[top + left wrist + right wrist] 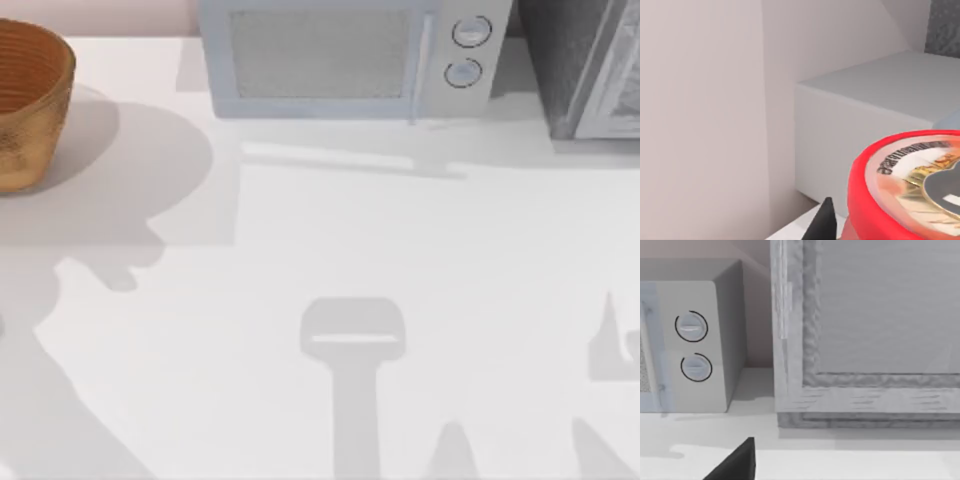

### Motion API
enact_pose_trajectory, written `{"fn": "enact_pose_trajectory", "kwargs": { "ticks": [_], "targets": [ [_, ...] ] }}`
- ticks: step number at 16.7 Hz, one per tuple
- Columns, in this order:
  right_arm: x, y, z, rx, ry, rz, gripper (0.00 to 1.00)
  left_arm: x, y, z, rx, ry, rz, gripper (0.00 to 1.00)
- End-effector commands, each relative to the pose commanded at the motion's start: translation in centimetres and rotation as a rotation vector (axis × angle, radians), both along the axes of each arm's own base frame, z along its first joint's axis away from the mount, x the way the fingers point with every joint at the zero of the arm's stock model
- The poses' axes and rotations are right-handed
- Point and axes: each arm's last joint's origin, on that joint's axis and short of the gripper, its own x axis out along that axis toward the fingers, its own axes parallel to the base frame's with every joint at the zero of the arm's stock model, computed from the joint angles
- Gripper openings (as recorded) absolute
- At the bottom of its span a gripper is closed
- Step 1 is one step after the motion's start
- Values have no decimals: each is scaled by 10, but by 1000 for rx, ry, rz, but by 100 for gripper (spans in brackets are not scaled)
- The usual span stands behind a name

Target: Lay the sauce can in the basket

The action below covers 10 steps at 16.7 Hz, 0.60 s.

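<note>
The sauce can (900,195) is very close to the left wrist camera. It is red and round, with a thick red rim. Its flat end has a pale face with dark letters, some gold and a grey shiny patch. One dark pointed finger (821,225) of the left claw pokes up just beside the can. I cannot tell if the claw is grasping the can or is let go. Behind the can stands a white box shape (850,125) against a pale wall (700,110).

In the top view, the basket (28,100) sits at about ten o'clock, at the far left corner of the white surface (320,260). It is tan-brown, woven and round, with tall sides. It is partly cut off by the picture's edge. A pale microwave (345,55) with two round knobs stands at twelve o'clock. A grey cabinet (590,65) stands at about one o'clock, just beside the microwave.

In the right wrist view, a dark finger (737,465) of the right claw shows near the microwave and the cabinet. I cannot tell if that claw is open or closed.
</note>
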Motion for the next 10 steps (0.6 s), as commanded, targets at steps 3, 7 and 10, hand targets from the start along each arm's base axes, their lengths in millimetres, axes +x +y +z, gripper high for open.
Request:
{"fn": "enact_pose_trajectory", "kwargs": {
  "ticks": [3,7,10],
  "targets": [
    [0,0,0,0,0,0,100,5,-6,-4,1,0,-2,0],
    [0,0,0,0,0,0,100,28,-29,-16,2,0,-1,0],
    [0,0,0,0,0,0,100,41,-43,-24,0,0,0,0]
  ]
}}
